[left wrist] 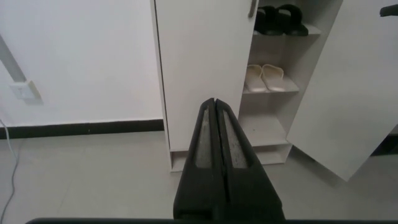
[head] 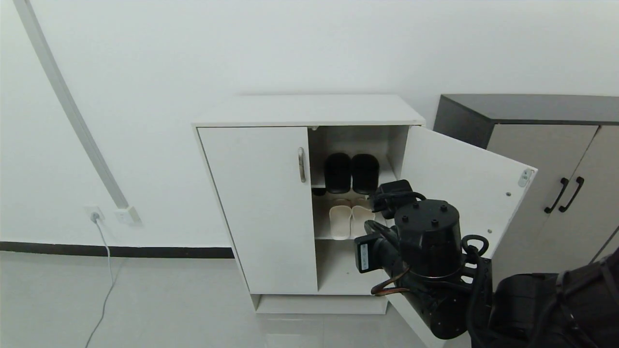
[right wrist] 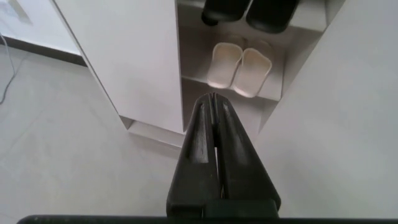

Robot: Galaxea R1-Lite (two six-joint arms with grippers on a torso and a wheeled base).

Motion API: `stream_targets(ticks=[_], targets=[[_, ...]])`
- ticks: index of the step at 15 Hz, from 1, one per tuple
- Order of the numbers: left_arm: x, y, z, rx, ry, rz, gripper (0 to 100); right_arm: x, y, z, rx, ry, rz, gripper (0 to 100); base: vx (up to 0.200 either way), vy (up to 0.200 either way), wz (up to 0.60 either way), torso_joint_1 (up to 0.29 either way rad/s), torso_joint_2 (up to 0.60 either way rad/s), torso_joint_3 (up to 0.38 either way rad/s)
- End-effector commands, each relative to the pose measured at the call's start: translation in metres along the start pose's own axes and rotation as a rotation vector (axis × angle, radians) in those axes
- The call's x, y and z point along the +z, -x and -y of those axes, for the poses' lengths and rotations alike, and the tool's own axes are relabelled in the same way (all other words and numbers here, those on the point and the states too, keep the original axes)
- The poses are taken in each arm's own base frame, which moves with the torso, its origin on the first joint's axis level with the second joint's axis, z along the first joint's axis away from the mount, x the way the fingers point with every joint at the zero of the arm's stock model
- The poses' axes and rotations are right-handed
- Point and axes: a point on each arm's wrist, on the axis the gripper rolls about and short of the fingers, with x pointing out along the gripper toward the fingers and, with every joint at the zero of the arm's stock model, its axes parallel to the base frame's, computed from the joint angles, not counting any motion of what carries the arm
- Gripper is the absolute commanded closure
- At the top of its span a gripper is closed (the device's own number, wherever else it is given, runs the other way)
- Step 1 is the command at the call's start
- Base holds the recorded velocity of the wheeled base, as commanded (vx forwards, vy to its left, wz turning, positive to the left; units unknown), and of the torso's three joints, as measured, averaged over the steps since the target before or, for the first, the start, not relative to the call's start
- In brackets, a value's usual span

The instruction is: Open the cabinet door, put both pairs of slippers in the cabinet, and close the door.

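Most of the job looks done from here. The cabinet (head: pixel 309 108) has its right door (head: pixel 464 183) swung wide and its left door (head: pixel 256 208) shut. Both pairs are inside: the black slippers (head: pixel 351 172) side by side on the upper shelf, the white slippers (head: pixel 349 220) side by side on the shelf below.

My right gripper (right wrist: pixel 214 99) has its fingers pressed together with nothing between them. It hangs in front of the opening, with the white slippers ahead of it and the inner face of the open door close beside it. My left gripper (left wrist: pixel 214 102) is pressed together too and carries nothing. It sits farther back, facing the shut left door, above the floor (left wrist: pixel 93 168).

So I judge the opening and both placements finished — what is left is closing the door. It stands at a wide angle, its free edge out toward me, with the grey cabinet (head: pixel 532 108) just beyond it. My right arm is on the door's inner side, which I think is the wrong side for a push. I would first need to get out of the swing path, then reach the outer face or the free edge and bring the door round to meet the left one by its handle (head: pixel 301 164). The near ends of the white pair lie close to the shelf's front edge — worth watching as the door comes in.
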Motion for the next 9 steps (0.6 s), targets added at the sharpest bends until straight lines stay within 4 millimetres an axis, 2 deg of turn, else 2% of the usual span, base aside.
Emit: stream_targets(ticks=[1, 9], targets=[[0.0000, -0.0001, 0.0000, 0.000, 0.001, -0.001, 100, -0.0004, -0.0001, -0.0003, 0.000, 0.000, -0.001, 100, 0.000, 0.000, 0.00, 0.139, -0.47, -0.320], [0.0000, -0.0001, 0.0000, 0.000, 0.000, -0.001, 100, -0.0044, -0.0009, -0.0001, -0.005, 0.009, -0.011, 100, 0.000, 0.000, 0.00, 0.177, -0.49, -0.321]])
